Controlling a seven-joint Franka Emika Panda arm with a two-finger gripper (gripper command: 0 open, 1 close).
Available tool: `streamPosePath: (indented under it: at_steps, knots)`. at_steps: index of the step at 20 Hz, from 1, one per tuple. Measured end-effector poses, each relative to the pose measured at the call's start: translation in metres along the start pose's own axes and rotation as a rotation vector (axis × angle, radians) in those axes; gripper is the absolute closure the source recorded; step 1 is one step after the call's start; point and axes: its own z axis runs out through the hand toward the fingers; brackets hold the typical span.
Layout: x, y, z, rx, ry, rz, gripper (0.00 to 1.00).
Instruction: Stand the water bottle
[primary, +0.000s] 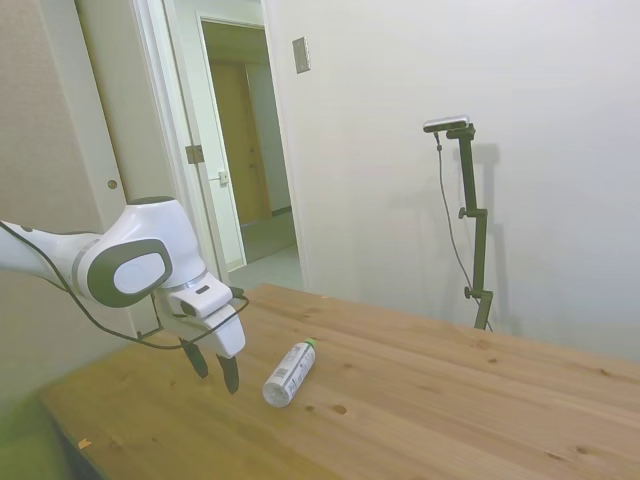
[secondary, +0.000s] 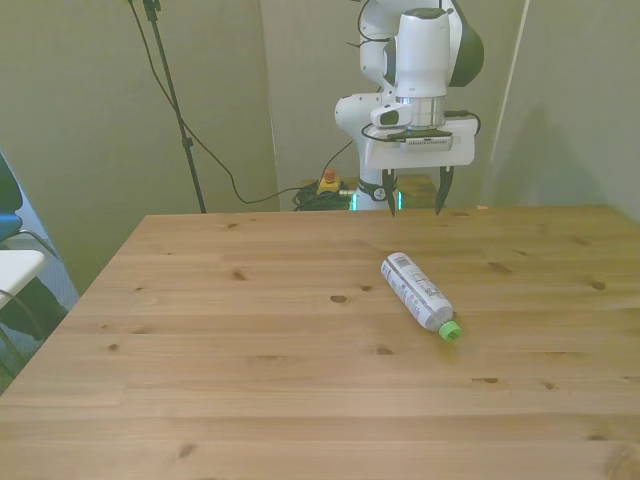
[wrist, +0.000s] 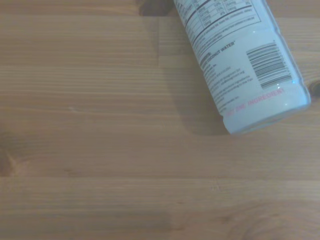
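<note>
Wrist view: water bottle (wrist: 245, 65) cut off by frame edge, cap end out of frame. Label small print partly blurred, mostly unreadable. Side view: worktop (primary: 420, 420) near corner blurred.

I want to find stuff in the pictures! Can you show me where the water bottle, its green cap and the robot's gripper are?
water bottle (secondary: 413, 286): front view, on the white label at mid-body.
green cap (secondary: 451, 329): front view, on the cap's side.
gripper (secondary: 413, 194): front view, midway between the two dark fingertips.
</note>
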Motion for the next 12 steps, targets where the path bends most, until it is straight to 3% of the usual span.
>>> streamPosePath:
  at_steps: [5, 12]
  knots:
    - [0.004, 0.000, 0.002, -0.005, 0.009, -0.003, 0.00]
    - [0.064, -0.033, -0.020, 0.029, 0.085, 0.004, 0.00]
